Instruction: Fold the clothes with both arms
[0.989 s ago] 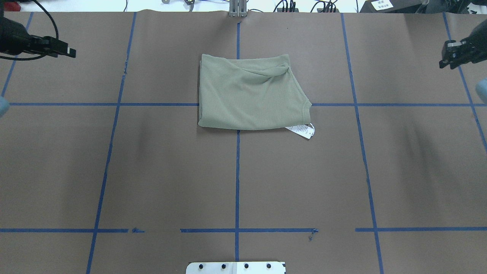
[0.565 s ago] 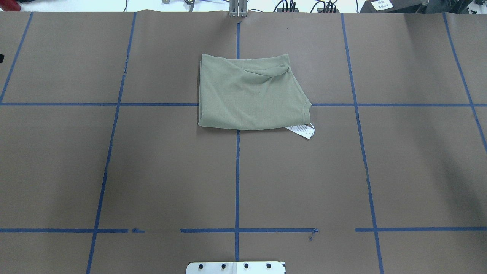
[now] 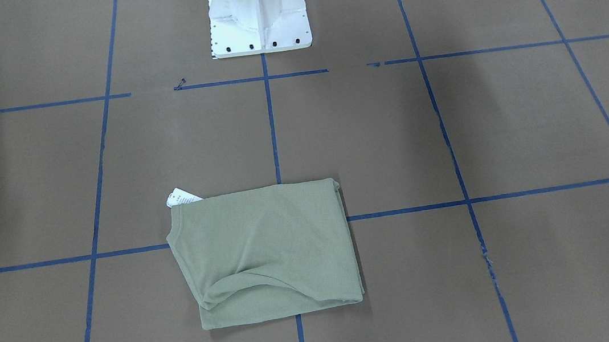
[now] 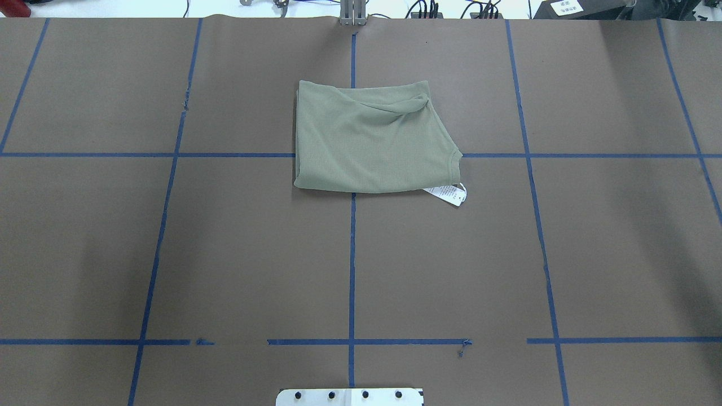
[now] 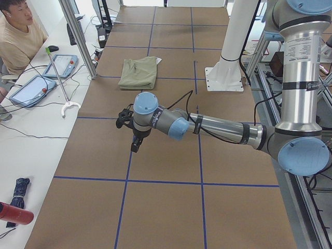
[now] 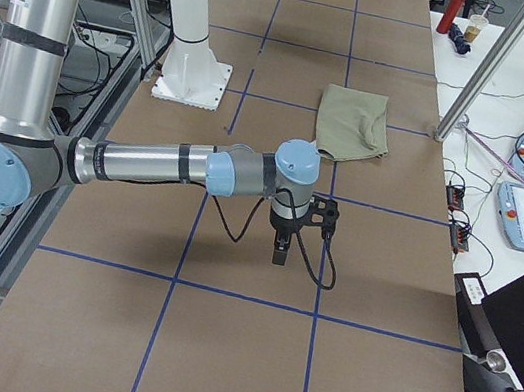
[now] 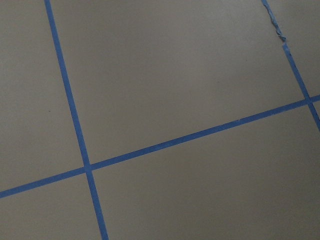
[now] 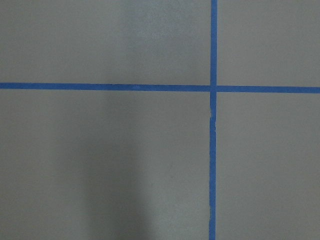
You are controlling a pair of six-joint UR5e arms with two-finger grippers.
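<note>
— On the table [image 4: 225, 254], where does the shirt lie?

— Overhead view: the sage-green shirt [image 4: 372, 138] lies folded into a compact, roughly rectangular packet. It rests flat on the brown paper, across the central blue tape line [image 4: 352, 270], on the half away from the white base [image 4: 350, 397]. A white tag [image 4: 448, 193] sticks out from the packet's corner nearest the robot, on the robot's right. A soft diagonal crease runs near the far edge. Neither arm touches the cloth.

— Where are the two grippers?

— Left side view: the left gripper [image 5: 136, 142] hangs fingers-down above the paper at the end of the left arm [image 5: 218, 127], which stretches out level, well apart from the shirt. Right side view: the right gripper [image 6: 279, 253] points down likewise from the right arm [image 6: 146, 163], near a tape crossing, also well apart from the shirt.

— Are the fingers apart or together?

— That cannot be told for either. The right one shows only from the side. The left adds just a black sliver at the front-facing view's edge. Both wrist views show only brown paper and blue tape.

— Anything else?

— An operator [image 5: 18, 31] sits beside the table.
</note>
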